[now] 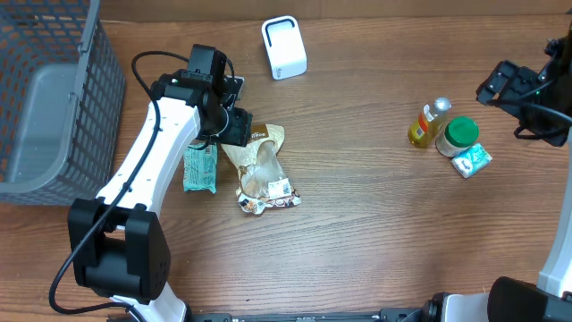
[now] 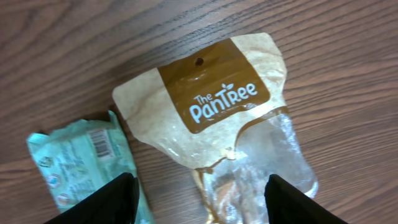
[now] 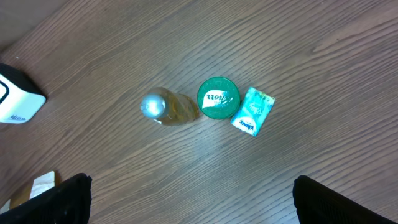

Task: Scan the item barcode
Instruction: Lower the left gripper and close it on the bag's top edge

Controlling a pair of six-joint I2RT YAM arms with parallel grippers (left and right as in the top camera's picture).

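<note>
A tan and brown snack pouch (image 1: 262, 165) lies flat on the wooden table, its "The PanTree" label (image 2: 222, 101) facing up. Beside it on the left lies a teal packet (image 1: 200, 168) with a barcode (image 2: 102, 142) showing. My left gripper (image 1: 234, 125) hovers over the pouch's top end, open (image 2: 199, 205), with nothing between its fingers (image 2: 112, 202). The white scanner (image 1: 284, 47) stands at the back of the table. My right gripper (image 1: 500, 85) hangs open (image 3: 193, 199) high above the right side, holding nothing.
A grey wire basket (image 1: 54, 98) fills the far left. On the right stand a yellow bottle (image 1: 427, 122) and a green-lidded jar (image 1: 459, 134), with a small teal tissue pack (image 1: 472, 160) next to them. The scanner (image 3: 15, 96) shows at the right wrist view's left edge.
</note>
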